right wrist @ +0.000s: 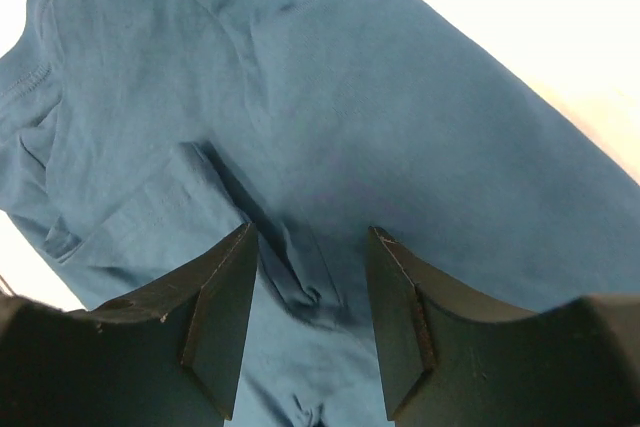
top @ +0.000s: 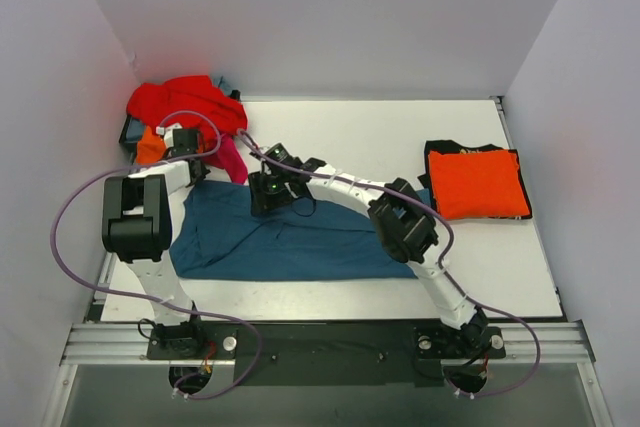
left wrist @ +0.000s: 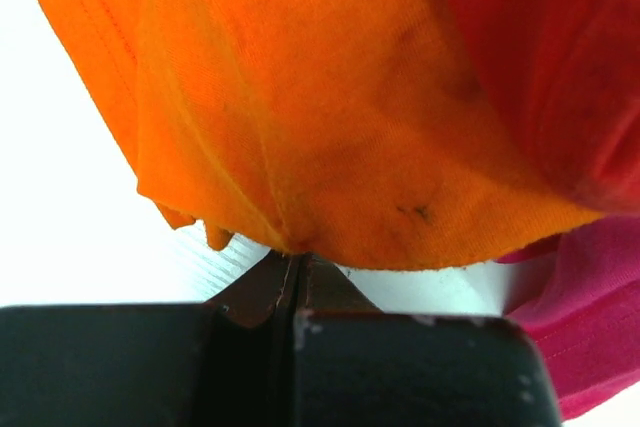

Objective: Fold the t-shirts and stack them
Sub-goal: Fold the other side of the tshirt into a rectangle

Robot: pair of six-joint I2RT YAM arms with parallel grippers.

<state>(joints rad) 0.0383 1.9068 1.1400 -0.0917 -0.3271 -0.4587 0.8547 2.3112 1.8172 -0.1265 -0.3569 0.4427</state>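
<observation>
The teal blue t-shirt [top: 290, 237] lies spread on the table; in the right wrist view it [right wrist: 330, 97] fills the frame. My right gripper [top: 270, 187] [right wrist: 310, 235] is open low over its upper part, with a small pucker of teal cloth between the fingers. My left gripper [top: 185, 147] [left wrist: 293, 257] is at the pile at the back left, jaws shut, its tips pinching the edge of an orange t-shirt [left wrist: 330, 117]. The pile holds a red t-shirt [top: 185, 102], the orange one [top: 150, 144] and a magenta pink one [top: 232, 159] [left wrist: 590, 317].
A folded orange t-shirt [top: 478, 183] lies on a folded black one [top: 436, 150] at the right of the table. White walls enclose the back and sides. The right arm's links [top: 400, 222] reach across the teal shirt's right end.
</observation>
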